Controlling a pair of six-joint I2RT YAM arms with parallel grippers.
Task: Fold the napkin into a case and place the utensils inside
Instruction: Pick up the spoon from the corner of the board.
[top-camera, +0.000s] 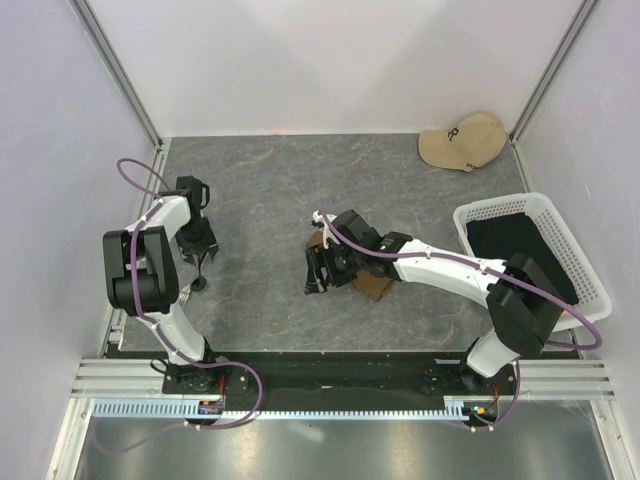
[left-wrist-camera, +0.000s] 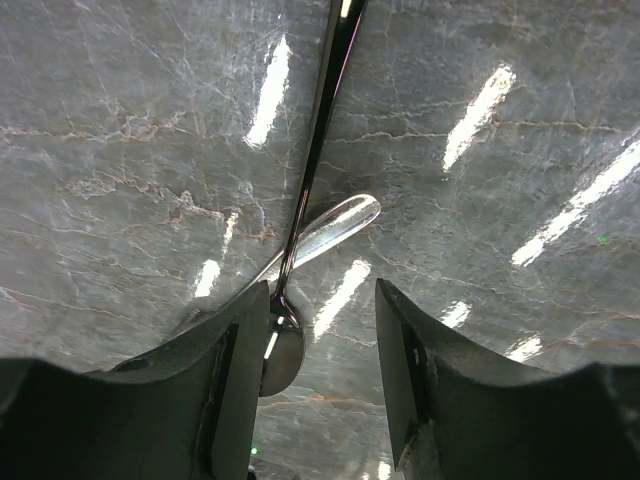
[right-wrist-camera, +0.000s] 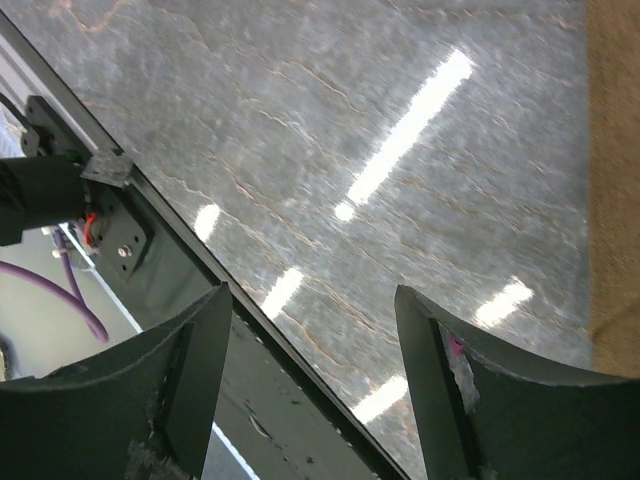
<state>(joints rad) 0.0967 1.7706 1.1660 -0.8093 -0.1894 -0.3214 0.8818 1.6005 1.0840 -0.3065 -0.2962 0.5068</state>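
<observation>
As the left end effector (left-wrist-camera: 323, 290) closes, spoon (left-wrist-camera: 317, 150) between its fingers (left-wrist-camera: 400, 345)

Bright, even overhead light fills the top view; the pale walls (top-camera: 300, 60) look washed out, and shadows under the arms are short and soft. In both wrist views the polished table (left-wrist-camera: 130, 150) reflects long white streaks of glare. The fingers (left-wrist-camera: 235, 400) of the left tool (left-wrist-camera: 322, 295) and right tool (right-wrist-camera: 311, 295) are dark and blurred at the lower edge. A shiny utensil (left-wrist-camera: 315, 150) carries sharp highlights.
</observation>
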